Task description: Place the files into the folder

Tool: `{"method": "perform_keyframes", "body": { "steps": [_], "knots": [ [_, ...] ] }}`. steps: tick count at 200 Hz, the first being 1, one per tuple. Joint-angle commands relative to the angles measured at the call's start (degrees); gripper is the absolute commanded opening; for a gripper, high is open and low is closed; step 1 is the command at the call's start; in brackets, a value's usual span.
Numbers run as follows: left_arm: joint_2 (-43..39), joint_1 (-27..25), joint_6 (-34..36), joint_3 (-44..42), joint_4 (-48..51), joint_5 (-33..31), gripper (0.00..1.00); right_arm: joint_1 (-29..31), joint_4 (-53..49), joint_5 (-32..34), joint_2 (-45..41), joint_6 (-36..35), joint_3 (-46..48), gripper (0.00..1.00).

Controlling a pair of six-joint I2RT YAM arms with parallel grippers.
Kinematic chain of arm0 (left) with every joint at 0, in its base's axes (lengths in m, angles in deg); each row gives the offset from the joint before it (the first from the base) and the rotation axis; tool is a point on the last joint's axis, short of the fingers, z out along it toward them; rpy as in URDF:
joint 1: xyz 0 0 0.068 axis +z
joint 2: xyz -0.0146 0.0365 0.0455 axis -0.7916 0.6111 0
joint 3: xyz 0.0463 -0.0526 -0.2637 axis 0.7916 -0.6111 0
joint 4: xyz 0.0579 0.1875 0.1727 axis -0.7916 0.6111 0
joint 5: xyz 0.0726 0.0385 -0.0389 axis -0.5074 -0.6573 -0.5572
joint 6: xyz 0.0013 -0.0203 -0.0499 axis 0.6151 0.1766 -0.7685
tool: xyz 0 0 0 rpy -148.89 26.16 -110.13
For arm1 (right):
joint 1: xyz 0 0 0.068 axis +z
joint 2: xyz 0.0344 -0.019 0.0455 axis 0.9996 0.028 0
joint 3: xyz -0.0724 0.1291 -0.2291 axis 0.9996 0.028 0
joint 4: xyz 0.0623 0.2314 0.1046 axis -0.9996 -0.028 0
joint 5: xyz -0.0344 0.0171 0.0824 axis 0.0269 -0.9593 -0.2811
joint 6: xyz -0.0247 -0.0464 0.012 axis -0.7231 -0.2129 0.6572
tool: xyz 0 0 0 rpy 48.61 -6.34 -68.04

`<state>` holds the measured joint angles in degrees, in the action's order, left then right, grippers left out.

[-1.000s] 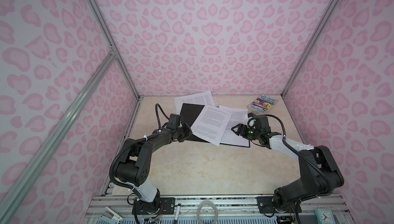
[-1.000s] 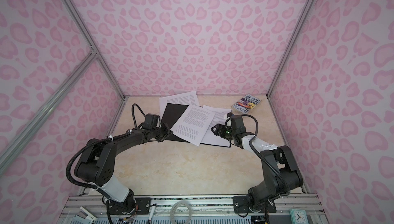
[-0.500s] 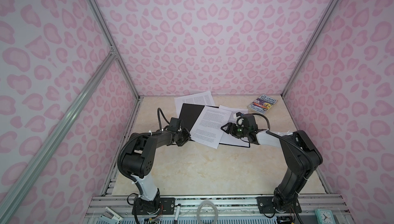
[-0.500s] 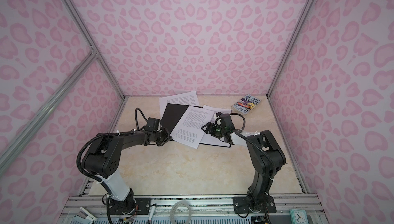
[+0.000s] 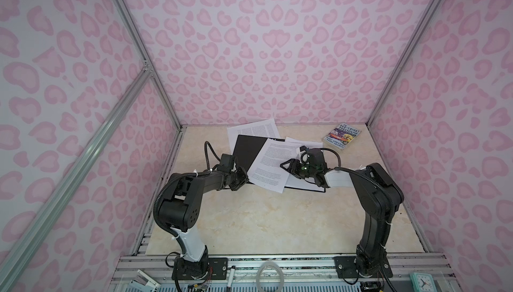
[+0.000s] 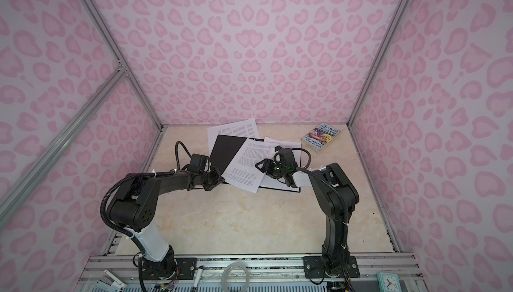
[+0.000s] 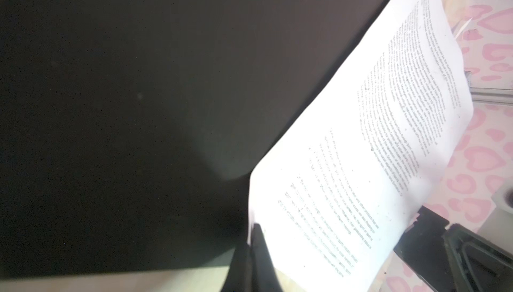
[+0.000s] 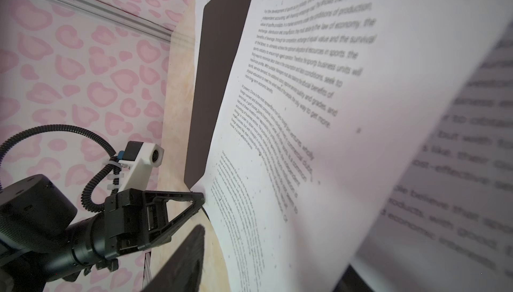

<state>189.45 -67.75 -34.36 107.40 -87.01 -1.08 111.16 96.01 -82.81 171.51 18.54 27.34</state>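
Since a second back the right arm has folded its elbow up and swung the right end effector (image 5: 287, 165) toward 9 o'clock, in over the paper; the left end effector (image 5: 241, 179) has barely shifted. The thin A4 folder (image 5: 247, 151) lies open, black inside up, at 12 o'clock on the beige marble-look counter (image 5: 263, 221). The loose white A4 paper sheets (image 5: 302, 141), printed with small black text, lie on its right half, and one more pokes out at its far edge. Key relation: the top sheet (image 5: 270, 165) lies skewed across the folder's middle, long axis roughly 1 to 7 o'clock, right between the two arms. The left end effector is at the sheet's 8 o'clock corner and the right one over its 3 o'clock edge, both about equally near. The left fingers (image 7: 256, 249) are fully closed and look pinched on that corner, with the sheet curling up from them. The right jaws stand partly apart; can't tell whether they have paper between them. Writing: the small colourful paperback book (image 5: 342, 137) at 1 o'clock reads "STOREY TREEHOUSE", "ANDY GRIFFITHS", "TERRY DENTON", number unclear. Sheet text in the right wrist view gives "law of economy" and "business units will". No lettering shows on the folder.
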Motion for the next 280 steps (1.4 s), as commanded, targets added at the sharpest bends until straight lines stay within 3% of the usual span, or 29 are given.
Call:
{"method": "perform_keyframes", "body": {
  "steps": [1, 48, 75, 90, 95, 117, 128, 147, 160, 185, 217, 247, 280],
  "knots": [
    [0.6, 0.0, 0.2, -0.3, 0.3, -0.4, 0.03, 0.2, 3.6, -0.1, 0.2, 1.5, 0.4, 0.55],
    [0.6, 0.0, -0.2, -0.6, -0.6, 0.6, 0.03, 0.4, 6.6, 2.1, 0.3, 4.3, 2.2, 0.36],
    [0.2, 0.0, 0.1, -0.8, -1.7, 1.7, 0.03, 0.7, 3.4, 4.3, 0.5, 4.4, 1.7, 0.13],
    [-0.6, 0.0, 0.5, -1.0, -2.3, 2.2, 0.08, 0.7, -0.2, 6.7, -0.7, 3.2, 1.7, 0.00],
    [-1.0, 0.0, 0.6, -1.2, -2.8, 2.3, 0.11, 0.7, -1.3, 7.2, -1.3, 2.6, 1.6, 0.00],
    [-4.5, 0.0, 1.0, -3.2, -6.7, 3.5, 0.35, 0.6, -9.0, 9.0, -5.6, -2.5, 0.8, 0.00],
    [-7.5, 0.0, 1.3, -5.3, -12.3, 4.9, 0.60, 0.2, -13.0, 8.8, -7.8, -5.3, 0.2, 0.00],
    [-14.2, -1.0, 2.1, -9.8, -20.6, 5.0, 0.88, -1.5, -20.2, 5.1, -10.8, -8.7, -1.5, 0.00],
    [-18.8, -2.1, 4.2, -11.2, -21.3, 2.9, 1.00, -3.1, -26.5, 3.7, -13.4, -12.0, -2.5, 0.00],
    [-24.4, -3.1, 6.3, -13.0, -21.2, -0.3, 0.98, -7.8, -41.1, 8.0, -19.0, -21.6, -4.1, 0.00],
    [-22.9, -3.2, 5.8, -12.2, -20.9, 1.0, 0.98, -14.3, -56.3, 17.3, -18.5, -31.4, -7.8, 0.00],
    [-19.2, -3.2, 4.1, -11.5, -23.3, 4.4, 0.98, -13.5, -62.7, 26.6, -12.9, -35.4, -13.5, 0.00],
    [-18.8, -3.3, 3.6, -11.9, -25.2, 5.9, 0.98, -14.6, -62.4, 25.1, -11.6, -36.5, -15.9, 0.00]
  ]
}}
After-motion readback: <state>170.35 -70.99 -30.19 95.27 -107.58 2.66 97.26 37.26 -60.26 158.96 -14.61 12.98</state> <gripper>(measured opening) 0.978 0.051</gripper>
